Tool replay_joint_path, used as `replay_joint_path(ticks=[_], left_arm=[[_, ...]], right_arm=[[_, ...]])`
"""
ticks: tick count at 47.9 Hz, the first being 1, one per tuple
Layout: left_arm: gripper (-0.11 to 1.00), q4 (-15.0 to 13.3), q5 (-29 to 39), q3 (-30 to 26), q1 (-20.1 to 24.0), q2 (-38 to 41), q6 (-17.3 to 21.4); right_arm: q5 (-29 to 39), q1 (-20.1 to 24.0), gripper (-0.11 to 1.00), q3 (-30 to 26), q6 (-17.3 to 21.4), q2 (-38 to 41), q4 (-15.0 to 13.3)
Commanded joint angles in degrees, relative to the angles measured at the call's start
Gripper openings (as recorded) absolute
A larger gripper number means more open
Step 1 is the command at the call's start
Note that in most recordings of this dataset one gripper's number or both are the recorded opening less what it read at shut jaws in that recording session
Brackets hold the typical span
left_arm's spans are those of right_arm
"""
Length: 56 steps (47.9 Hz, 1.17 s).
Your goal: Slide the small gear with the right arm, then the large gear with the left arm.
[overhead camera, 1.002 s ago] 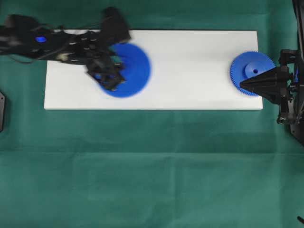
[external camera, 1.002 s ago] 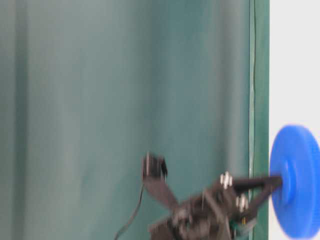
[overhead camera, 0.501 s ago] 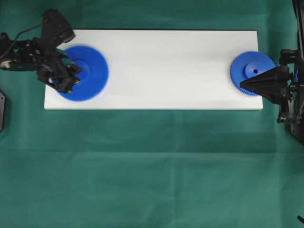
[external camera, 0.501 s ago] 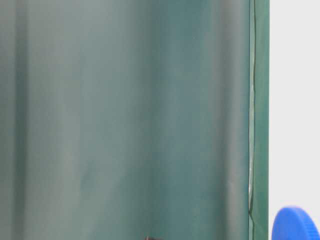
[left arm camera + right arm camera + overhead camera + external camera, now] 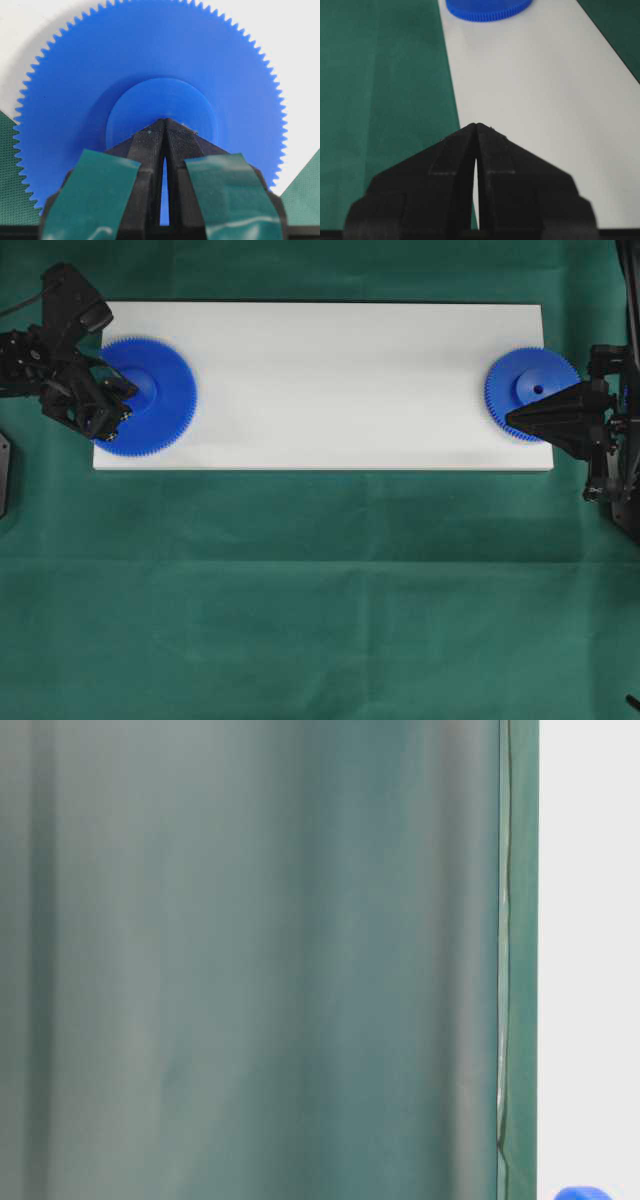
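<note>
Two gears lie at opposite ends of the white board (image 5: 350, 390), well apart, each with its own arm beside it. On the near side there is green cloth (image 5: 320, 590) and nothing of the task on it. At the right end the small gear (image 5: 533, 392) sits by the board's edge; the right gripper (image 5: 512, 418), fingers pressed to a point with nothing between them, lies over the gear's near rim, and whether it touches cannot be judged from overhead. At the left end the large gear (image 5: 146, 396) slightly overhangs the board's left edge, and the left gripper (image 5: 125, 396) comes at it from the left. In the left wrist view the left gripper (image 5: 165, 121) has its fingers together, tips set on the raised hub (image 5: 161, 107) just short of centre and covering the hole, so any further push would likely run leftward along the board's length.

Both gears look already slid to the ends, so the task seems all but done. The table-level view shows only a sliver of blue, presumably the large gear (image 5: 581, 1193), cut off at the frame edge
</note>
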Motion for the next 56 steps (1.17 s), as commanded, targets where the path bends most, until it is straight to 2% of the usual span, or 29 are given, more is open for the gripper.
replay_joint_path(ticks=[1, 19, 34, 56], left_arm=[[0.0, -0.09, 0.09, 0.44, 0.26, 0.62, 0.0], [0.0, -0.09, 0.7, -0.18, 0.18, -1.32, 0.18], [0.0, -0.09, 2.72, -0.62, -0.18, -8.61, 0.18], [0.0, 0.09, 0.62, -5.27, -5.01, -11.34, 1.67]], right_arm=[[-0.26, 0.09, 0.5, -0.79, 0.09, 0.35, 0.0], [-0.26, 0.09, 0.5, -0.97, 0.09, 0.44, 0.0], [-0.26, 0.09, 0.51, -1.05, 0.09, 0.35, 0.0], [-0.53, 0.09, 0.51, -1.14, 0.09, 0.44, 0.0]])
